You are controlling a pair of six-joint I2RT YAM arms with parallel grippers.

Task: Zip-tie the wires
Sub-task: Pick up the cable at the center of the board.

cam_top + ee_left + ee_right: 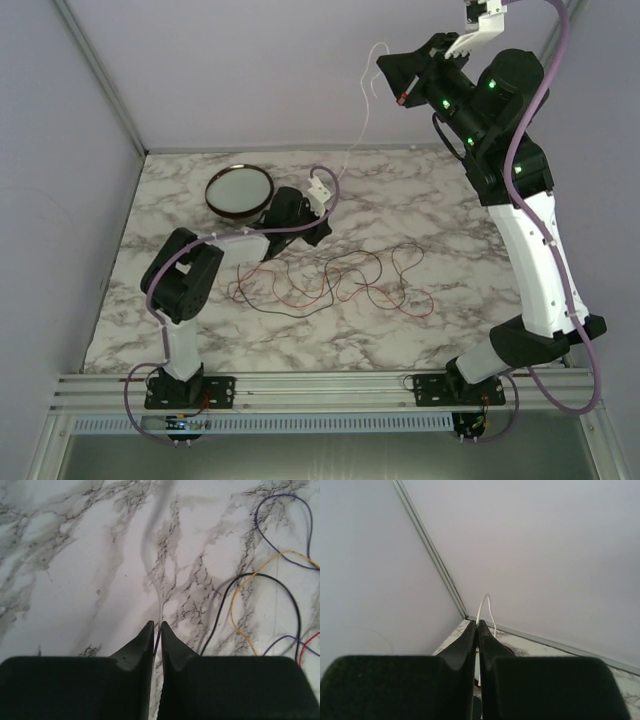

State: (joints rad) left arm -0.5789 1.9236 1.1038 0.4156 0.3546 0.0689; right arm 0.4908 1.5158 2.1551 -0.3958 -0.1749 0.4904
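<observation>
Right gripper: jaws pressed together on the bend of a white zip tie. A small loop stands proud of the tips. The arm is raised high over the far right of the table.
Left gripper: jaws drawn in to a hairline gap with a thin strand pinched in it. Judging by the top view, this is the lower tail of the same tie. The gripper sits low over the marble, near the dish.
Zip tie, position: strung through the air between the two grippers, from high right down to the left one, and not around anything.
Wires: a loose curling tangle lying flat on the marble tabletop, between the two arms and nearer the bases than the left gripper. They look red and dark from above; the left wrist view also shows yellow and purple strands. Neither gripper holds them, and they are apart from the tie.
Dish: round and dark-rimmed, at far left, clear of the tangle.
Step in hand (judged): taking both ends of the tie under control — the bundling itself is not yet begun.
Handling note: keep the left pinch firm and close to the tail's end. Hold light tension so the strap stays straight, then bring it down across a gathered part of the tangle, not a single stray loop.
Risk (judged): the thin tail could slip from the tips, and the springy strands could spread apart.
</observation>
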